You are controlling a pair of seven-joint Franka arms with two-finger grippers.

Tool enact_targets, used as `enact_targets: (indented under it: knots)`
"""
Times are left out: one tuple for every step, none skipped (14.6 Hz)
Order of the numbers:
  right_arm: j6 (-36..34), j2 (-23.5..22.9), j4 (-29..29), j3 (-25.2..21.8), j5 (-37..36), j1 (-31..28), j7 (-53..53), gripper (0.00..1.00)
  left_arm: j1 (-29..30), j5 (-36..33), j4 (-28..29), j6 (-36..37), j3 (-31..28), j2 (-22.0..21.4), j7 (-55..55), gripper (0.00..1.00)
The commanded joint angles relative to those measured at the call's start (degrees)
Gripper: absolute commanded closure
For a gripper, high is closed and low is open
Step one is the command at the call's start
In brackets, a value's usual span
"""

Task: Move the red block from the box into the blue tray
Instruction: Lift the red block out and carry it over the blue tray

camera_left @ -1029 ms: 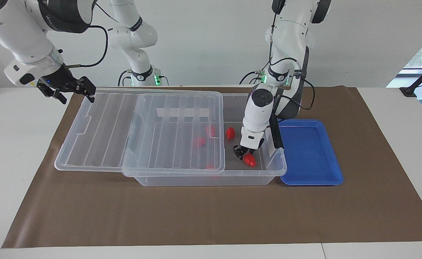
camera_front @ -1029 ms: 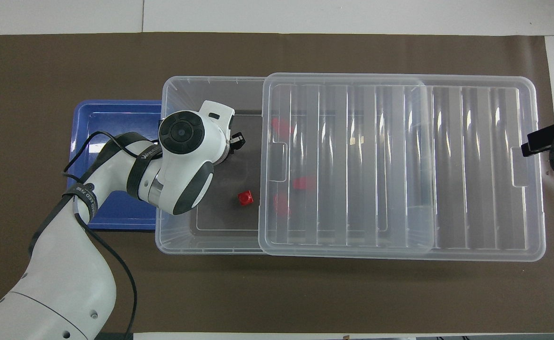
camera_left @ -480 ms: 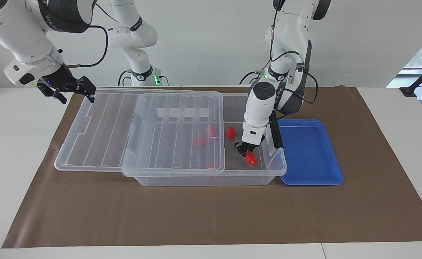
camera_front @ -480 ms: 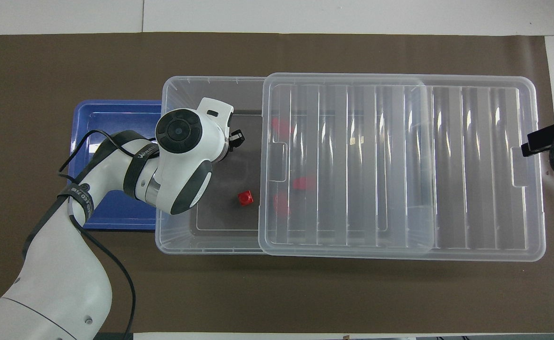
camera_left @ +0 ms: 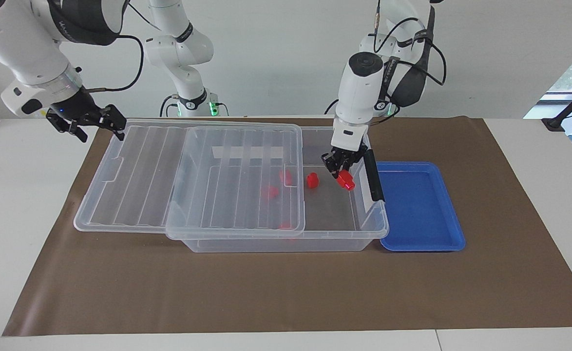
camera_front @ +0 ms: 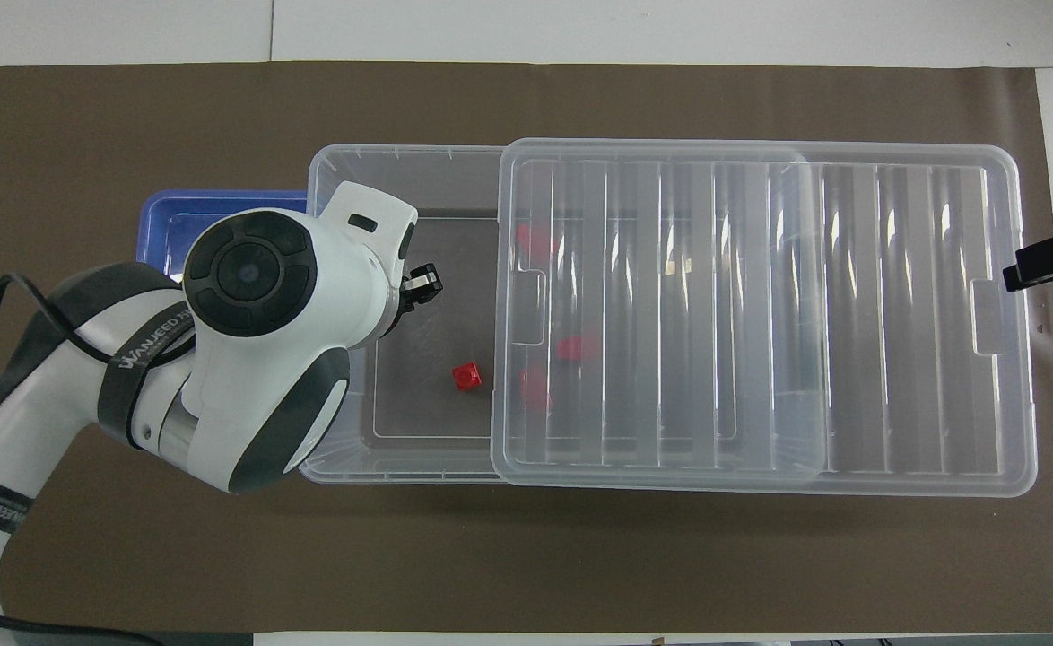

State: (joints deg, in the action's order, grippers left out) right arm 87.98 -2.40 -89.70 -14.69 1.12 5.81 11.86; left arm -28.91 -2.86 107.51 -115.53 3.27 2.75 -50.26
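My left gripper [camera_left: 340, 171] is shut on a red block [camera_left: 346, 181] and holds it in the air over the box's open end, beside the wall next to the blue tray [camera_left: 420, 204]. In the overhead view the arm hides this block and only the gripper's tip [camera_front: 421, 285] shows. The clear box [camera_left: 344, 239] has one red block [camera_left: 312, 180] on its bare floor, also in the overhead view [camera_front: 466, 376]. Three more red blocks [camera_left: 270, 191] lie under the lid [camera_left: 169, 170]. The blue tray holds nothing. My right gripper [camera_left: 113, 124] waits at the lid's end toward the right arm.
The ribbed lid [camera_front: 760, 314] is slid toward the right arm's end and overhangs the box [camera_front: 401, 161] there. A black clip handle [camera_left: 373, 180] stands on the box wall next to the tray [camera_front: 168, 211]. A brown mat [camera_left: 286, 292] covers the table.
My left gripper has risen from the box floor with the red block in it, up to about rim height. My right gripper has shifted slightly away from the lid.
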Motion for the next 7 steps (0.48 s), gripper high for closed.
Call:
enact_targets:
  knots:
    - [4.6,1.4,-3.9,-3.7,-0.7,-0.3,7.5,1.00,1.7,-0.9,1.6,5.6,-0.4,-5.9,6.4,1.00]
    - [6.1,1.5,-5.2,-5.9,-0.7,-0.3,9.0,1.00,3.0,-0.9,1.6,7.1,-0.5,-6.8,9.7,1.00]
    - [6.7,1.4,-6.0,-7.0,-0.6,-0.3,10.0,1.00,4.1,-0.9,1.6,8.0,-0.5,-7.2,13.0,1.00]
    - [8.6,1.3,-7.1,-7.5,-0.6,-0.4,10.1,1.00,6.0,-0.9,1.8,8.7,-0.5,-7.8,17.3,1.00]
    - [10.6,1.3,-8.7,-7.5,-0.5,-0.6,10.2,1.00,7.4,-0.9,2.6,8.7,-0.5,-8.0,20.9,1.00]
    - [12.3,1.1,-10.0,-7.5,-0.5,-0.7,10.2,1.00,8.9,-0.9,3.8,8.3,-0.5,-8.5,23.8,1.00]
    - [14.4,0.8,-12.0,-7.5,-0.4,-0.7,10.0,1.00,10.5,-0.8,5.1,7.9,-0.5,-9.0,26.2,1.00]
